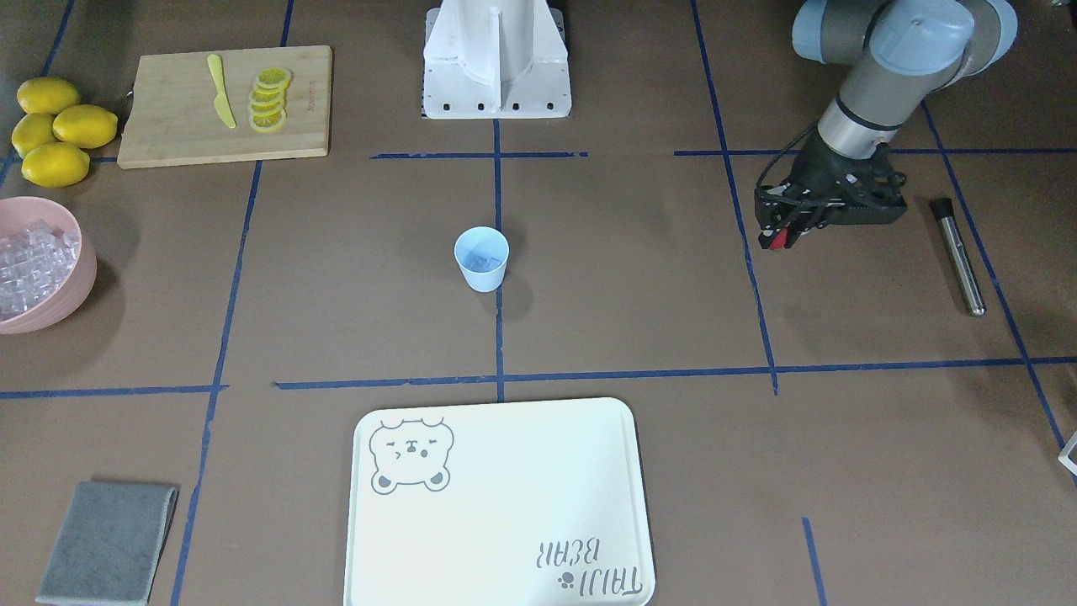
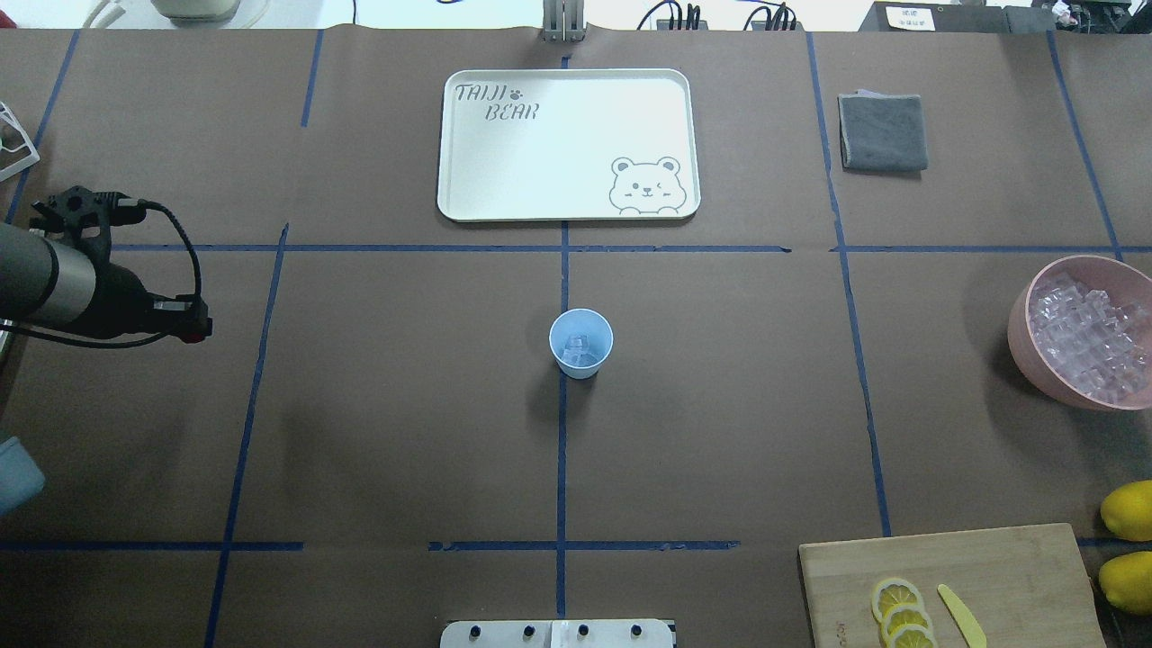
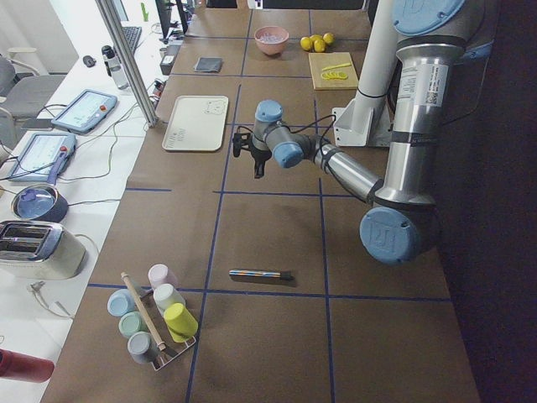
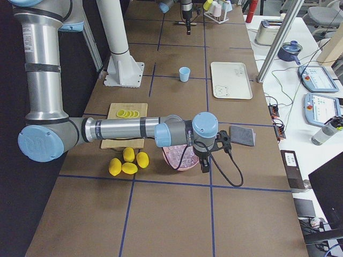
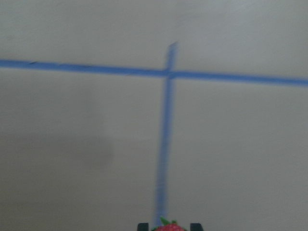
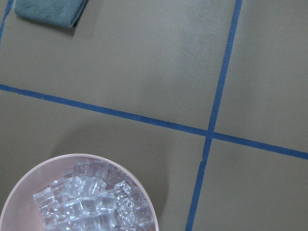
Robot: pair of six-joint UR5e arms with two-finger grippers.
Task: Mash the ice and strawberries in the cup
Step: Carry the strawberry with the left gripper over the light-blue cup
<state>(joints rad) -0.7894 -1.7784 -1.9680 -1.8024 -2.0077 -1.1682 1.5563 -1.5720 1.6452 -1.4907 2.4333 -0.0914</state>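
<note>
The light blue cup [image 1: 481,259] stands upright in the middle of the bench [image 1: 639,278] on a blue tape line [image 1: 499,345], with ice cubes [image 2: 580,346] inside. Well apart, the left tool [image 1: 776,241] hangs above the bench, pinching the red strawberry [image 5: 169,227]. The right tool [image 4: 205,165] hovers by the pink bowl [image 2: 1019,328]; whether it is wide or narrow, I can't tell.

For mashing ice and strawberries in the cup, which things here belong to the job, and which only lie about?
Job: cup, ice inside it, strawberry in the left gripper, pink bowl of ice; probably the metal rod.
Lying about: lemons, cutting board, lemon slices, yellow knife, tray, grey cloth.
</note>
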